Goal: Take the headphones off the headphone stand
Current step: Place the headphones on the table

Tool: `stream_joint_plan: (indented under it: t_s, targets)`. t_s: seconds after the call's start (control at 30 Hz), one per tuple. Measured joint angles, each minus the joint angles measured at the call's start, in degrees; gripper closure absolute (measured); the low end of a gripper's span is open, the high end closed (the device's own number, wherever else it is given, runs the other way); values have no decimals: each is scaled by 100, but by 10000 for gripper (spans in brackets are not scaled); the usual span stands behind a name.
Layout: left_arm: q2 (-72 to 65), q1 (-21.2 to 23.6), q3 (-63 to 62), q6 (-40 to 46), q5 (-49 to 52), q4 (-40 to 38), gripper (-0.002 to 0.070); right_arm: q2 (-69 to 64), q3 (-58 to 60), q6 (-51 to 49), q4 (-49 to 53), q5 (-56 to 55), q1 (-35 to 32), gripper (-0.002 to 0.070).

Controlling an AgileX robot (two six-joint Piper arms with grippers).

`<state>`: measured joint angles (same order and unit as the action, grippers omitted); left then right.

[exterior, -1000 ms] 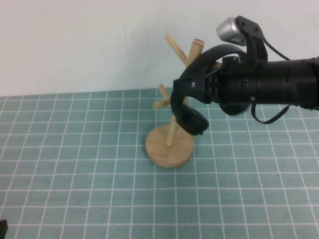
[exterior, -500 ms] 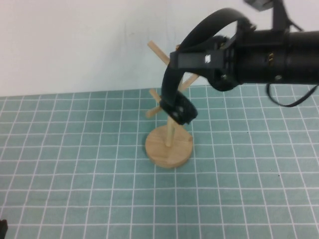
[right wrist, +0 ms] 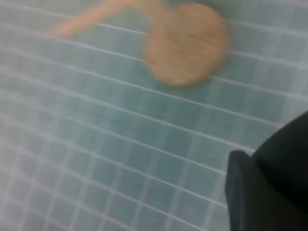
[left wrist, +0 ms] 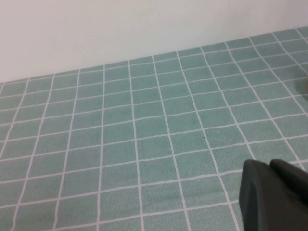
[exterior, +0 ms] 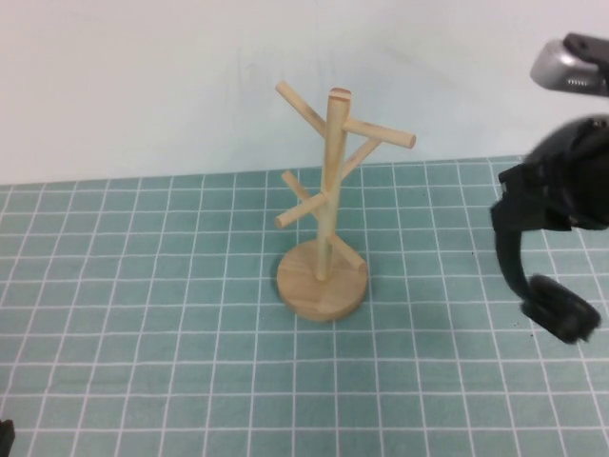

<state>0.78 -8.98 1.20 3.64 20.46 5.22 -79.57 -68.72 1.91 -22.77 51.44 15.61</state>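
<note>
The light wood headphone stand (exterior: 324,228) stands bare in the middle of the green grid mat, pole upright and pegs empty. The black headphones (exterior: 559,309) hang in the air at the far right, well clear of the stand. One earcup hangs low and the headband curves up into my right gripper (exterior: 535,195), which is shut on the headband. In the right wrist view the stand's round base (right wrist: 185,43) shows blurred, and a dark mass is my right gripper (right wrist: 257,190) with the headphones. My left gripper (left wrist: 268,166) is shut and empty over bare mat near the front left corner.
The green grid mat (exterior: 152,314) covers the table. A white wall (exterior: 143,76) runs along the back behind the stand. Only the edge of the left arm (exterior: 5,433) shows at the bottom left corner of the high view.
My right gripper lifted the headphones up off the stand's pegs, then carried them right and down, away from the stand. The stand's pole leaned right and has swung back upright, its base still in place. The left arm has not moved.
</note>
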Motion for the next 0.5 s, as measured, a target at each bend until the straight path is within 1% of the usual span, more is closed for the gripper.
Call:
stream_joint_plan:
  t_s: [0.1,0.2,0.43,0.5]
  targets:
    - [0,0,0,0,0,0,680,-624,0,-596,51,-82,0,679]
    - [0,0,0,0,0,0,680,-1310,-11,-1054,-141,-376,0,679]
    - [0,0,0,0,0,0,680,-2683,-599,-1139,-1134,-309,-153,672]
    - [0,0,0,0,0,0,680,-2915,-793,-1139,-1249,-297,-196,625]
